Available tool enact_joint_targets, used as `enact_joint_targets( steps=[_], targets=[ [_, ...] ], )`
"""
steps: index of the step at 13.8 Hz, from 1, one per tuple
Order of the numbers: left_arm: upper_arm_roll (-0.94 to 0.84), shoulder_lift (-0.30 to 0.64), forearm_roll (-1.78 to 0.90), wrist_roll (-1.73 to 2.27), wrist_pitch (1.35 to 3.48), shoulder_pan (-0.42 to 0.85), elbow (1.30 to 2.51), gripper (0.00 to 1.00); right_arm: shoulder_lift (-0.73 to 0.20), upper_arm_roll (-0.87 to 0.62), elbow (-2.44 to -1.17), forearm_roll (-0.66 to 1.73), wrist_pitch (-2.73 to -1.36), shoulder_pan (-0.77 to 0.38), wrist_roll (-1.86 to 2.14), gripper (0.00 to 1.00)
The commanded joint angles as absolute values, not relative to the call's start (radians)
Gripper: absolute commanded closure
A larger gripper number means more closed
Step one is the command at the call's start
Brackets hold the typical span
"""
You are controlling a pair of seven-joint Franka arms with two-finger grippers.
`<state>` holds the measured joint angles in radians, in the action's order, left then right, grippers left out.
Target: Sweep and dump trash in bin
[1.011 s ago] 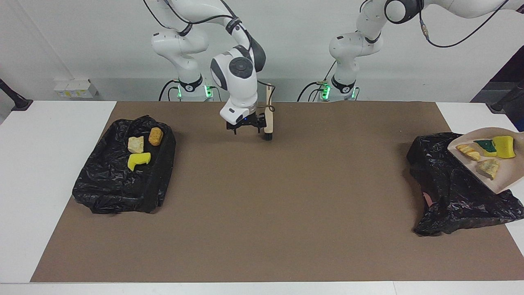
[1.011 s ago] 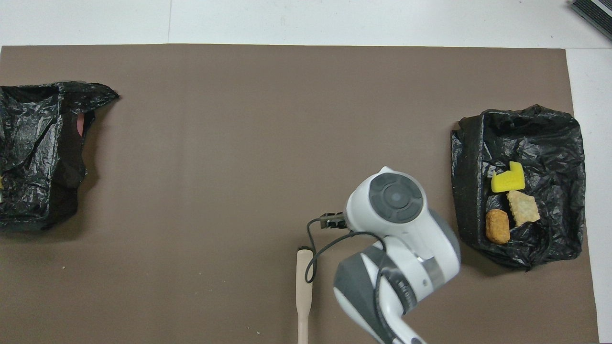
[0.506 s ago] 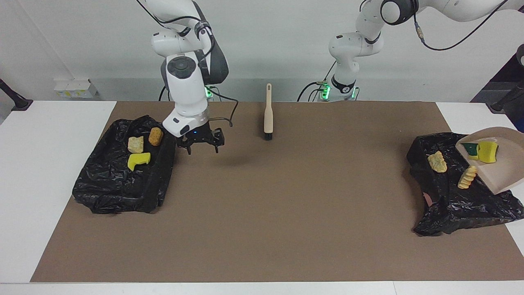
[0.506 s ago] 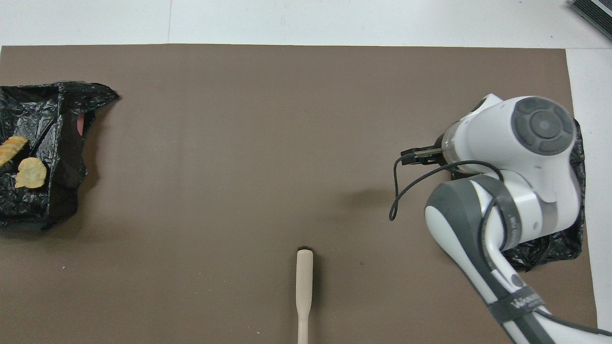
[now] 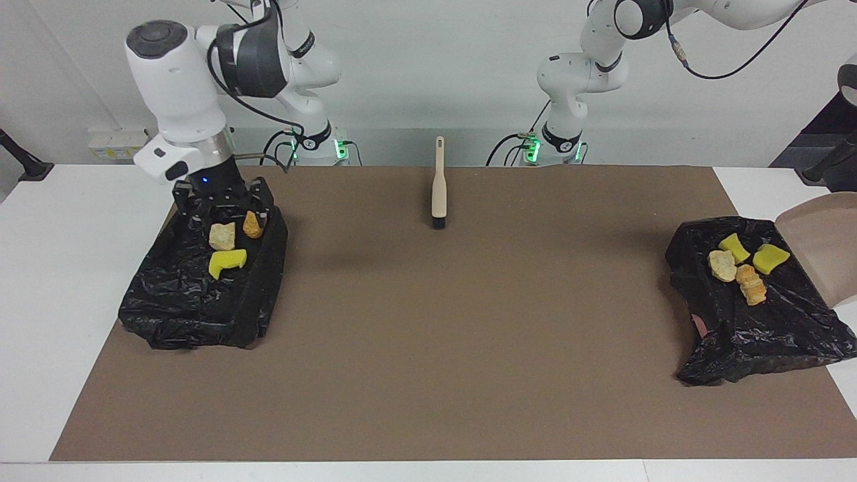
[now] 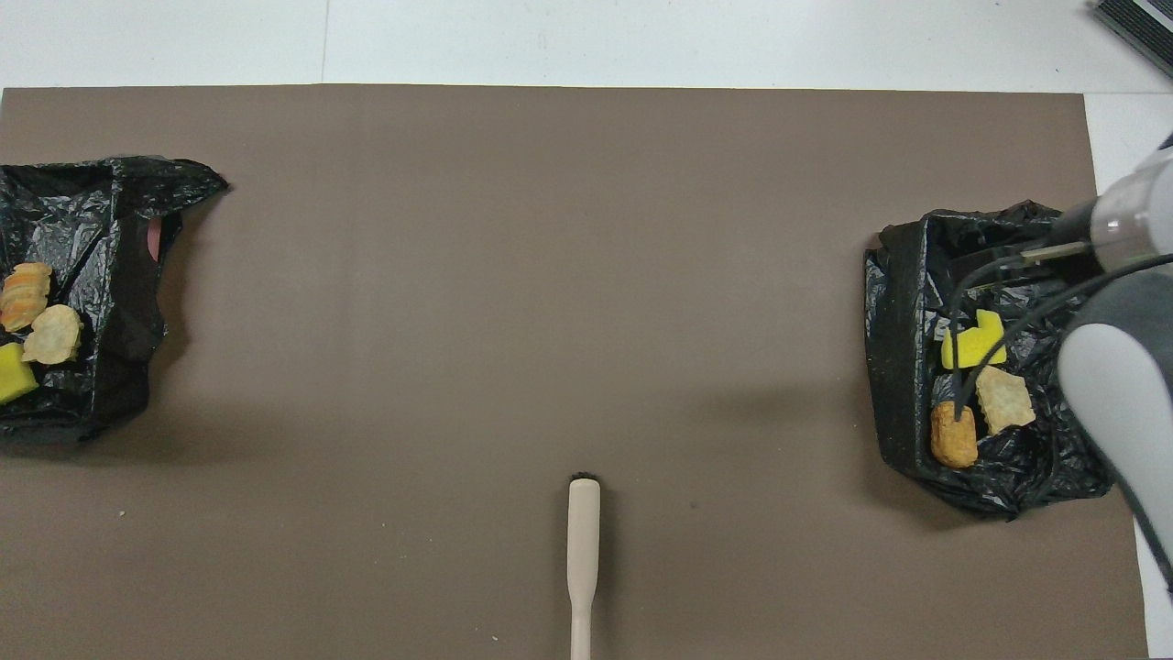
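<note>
At ten o'clock on the counter, the right tool (image 5: 224, 206) hangs high over the lined bin (image 5: 187, 301), fingers apart and empty. If lowered, it could snag the liner or flick out the trash (image 5: 226, 261) there.

The brush (image 5: 438, 191) lies at twelve.

At three o'clock, more trash pieces (image 5: 740, 268) sit on a crumpled bag (image 5: 756, 335). The dustpan (image 5: 827, 248) could drag them off. The left tool is out of frame, closed.

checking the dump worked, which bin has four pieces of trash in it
The bin at the left arm's end, beside the dustpan: two yellow sponge chunks and two tan lumps lie in it. The bin at the right arm's end holds only three pieces.
</note>
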<state>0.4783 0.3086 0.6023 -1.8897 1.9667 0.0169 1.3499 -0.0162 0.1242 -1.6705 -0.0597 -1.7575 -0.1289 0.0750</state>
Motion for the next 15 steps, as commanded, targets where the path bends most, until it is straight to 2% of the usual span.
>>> enact_joint_targets(
  steps=[1,3,10,15],
  targets=[
    [0.489,0.284,0.621,-1.872,1.91,0.048,1.336,1.0,-0.009,0.114,-1.553,-0.055,-1.567,-0.077,0.103,0.0],
    [0.479,0.261,0.557,-1.856,1.859,0.061,1.336,1.0,0.001,0.115,-1.54,-0.049,-1.525,-0.068,0.101,0.0],
    [0.463,0.206,0.21,-1.535,1.677,0.142,1.361,1.0,0.043,0.11,-1.595,0.011,-1.539,-0.067,0.081,0.0],
    [0.449,0.094,0.115,-1.104,1.686,0.312,1.55,1.0,0.08,0.11,-1.655,0.011,-1.569,-0.069,0.044,0.0]
  ],
)
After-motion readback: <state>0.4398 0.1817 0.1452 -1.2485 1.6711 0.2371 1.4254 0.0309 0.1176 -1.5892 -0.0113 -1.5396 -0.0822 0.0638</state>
